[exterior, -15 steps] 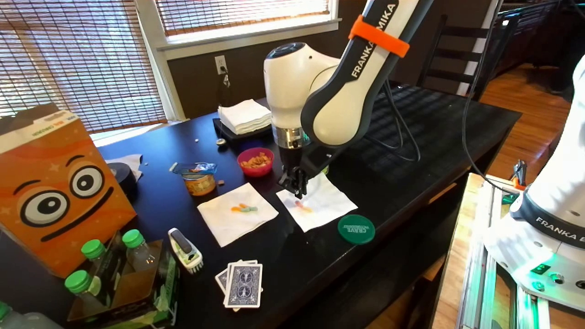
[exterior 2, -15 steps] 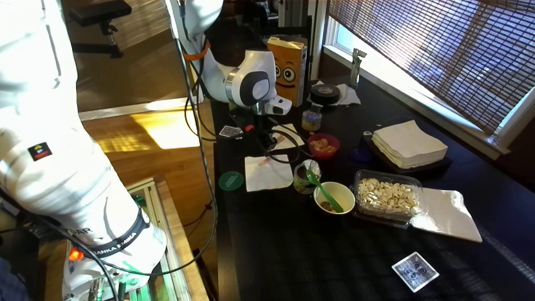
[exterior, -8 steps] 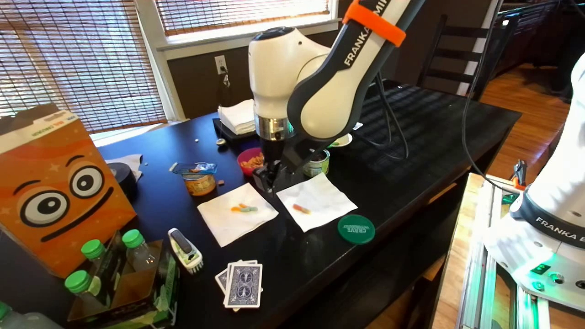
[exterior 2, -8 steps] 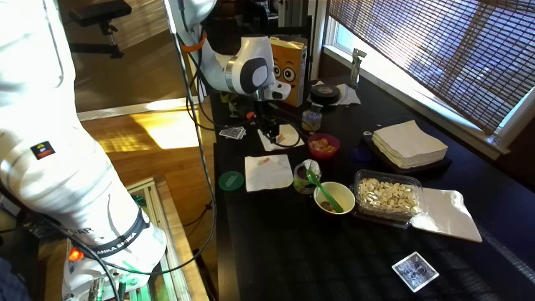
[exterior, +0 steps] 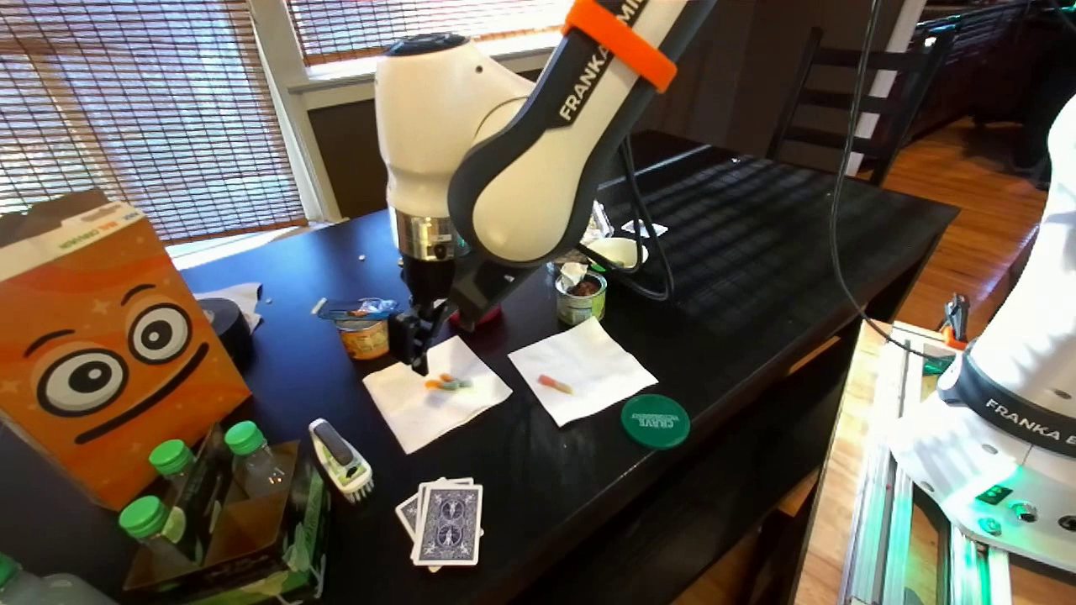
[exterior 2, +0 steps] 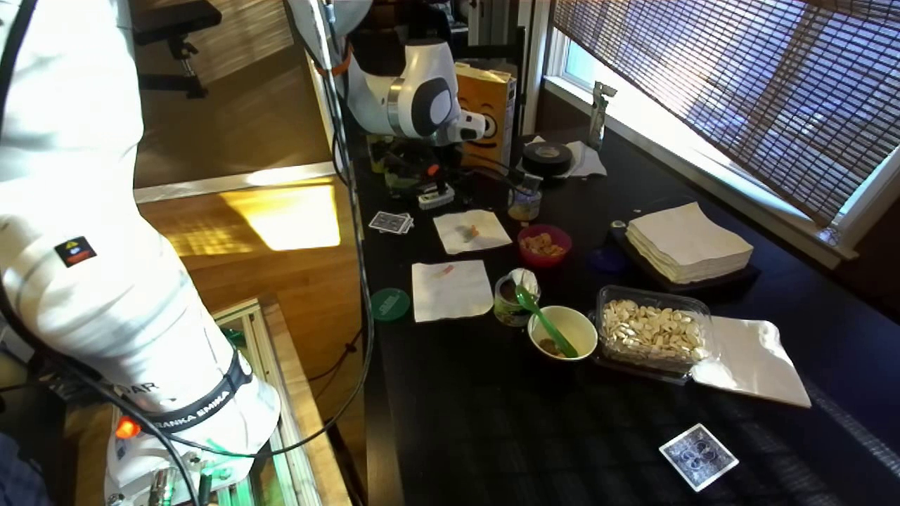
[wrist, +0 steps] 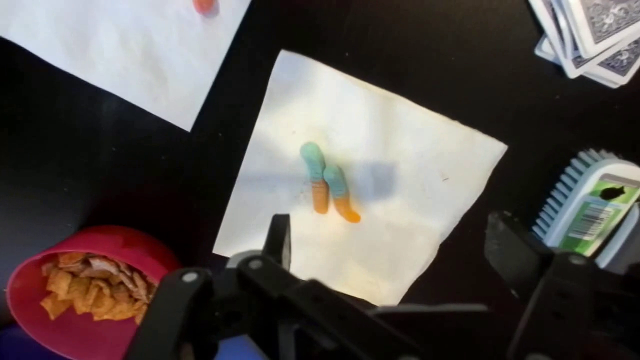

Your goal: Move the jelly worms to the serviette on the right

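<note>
Two jelly worms, half green and half orange, lie side by side on the creamy napkin (wrist: 425, 200): a straighter worm (wrist: 315, 177) and a curved worm (wrist: 342, 194). A third worm (exterior: 555, 384), pinkish to yellow, rests on the serviette (exterior: 597, 361) at the right in an exterior view; the wrist view shows just its end (wrist: 204, 6) at the top. My gripper (wrist: 395, 244) stands open above the creamy napkin's edge, fingers far apart with nothing between them. In the wrist view both worms are ahead of the left finger (wrist: 277, 237), untouched. Its fingers are hard to make out in the exterior views.
Close by the gripper are a pink bowl of snacks (wrist: 100, 240), a dip tub (exterior: 366, 340) and a brush (exterior: 340, 460). Playing cards (exterior: 450, 525), a green lid (exterior: 656, 422), an opened can (exterior: 580, 302) and a bottle carrier (exterior: 244, 538) stand around the napkins.
My gripper has moved away from over the serviette to above the creamy napkin, and its jaws have opened. One worm lies on the serviette; the two on the creamy napkin have not moved.
</note>
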Tool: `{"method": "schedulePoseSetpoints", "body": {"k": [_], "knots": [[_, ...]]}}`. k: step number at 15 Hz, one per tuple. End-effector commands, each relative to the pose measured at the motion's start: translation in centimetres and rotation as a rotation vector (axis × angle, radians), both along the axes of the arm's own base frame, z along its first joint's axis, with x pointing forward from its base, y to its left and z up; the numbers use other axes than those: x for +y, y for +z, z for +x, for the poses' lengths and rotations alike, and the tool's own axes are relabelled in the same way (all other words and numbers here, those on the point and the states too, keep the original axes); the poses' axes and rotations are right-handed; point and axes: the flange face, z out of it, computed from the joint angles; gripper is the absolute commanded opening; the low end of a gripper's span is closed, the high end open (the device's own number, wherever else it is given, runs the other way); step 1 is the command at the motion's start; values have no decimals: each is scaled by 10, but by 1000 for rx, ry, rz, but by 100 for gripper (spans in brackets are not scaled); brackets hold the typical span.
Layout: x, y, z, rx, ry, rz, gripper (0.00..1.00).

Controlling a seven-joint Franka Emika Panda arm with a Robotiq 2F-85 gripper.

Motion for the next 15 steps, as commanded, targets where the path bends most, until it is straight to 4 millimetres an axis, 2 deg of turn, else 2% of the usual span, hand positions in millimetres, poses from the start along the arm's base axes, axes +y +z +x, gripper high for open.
{"method": "schedulePoseSetpoints", "body": {"k": [1, 6, 15], "knots": [[6, -21, 22, 34, 88, -13, 100], [5, -43, 35, 74, 169, -30, 100], [-5, -65, 51, 124, 202, -52, 100]]}}
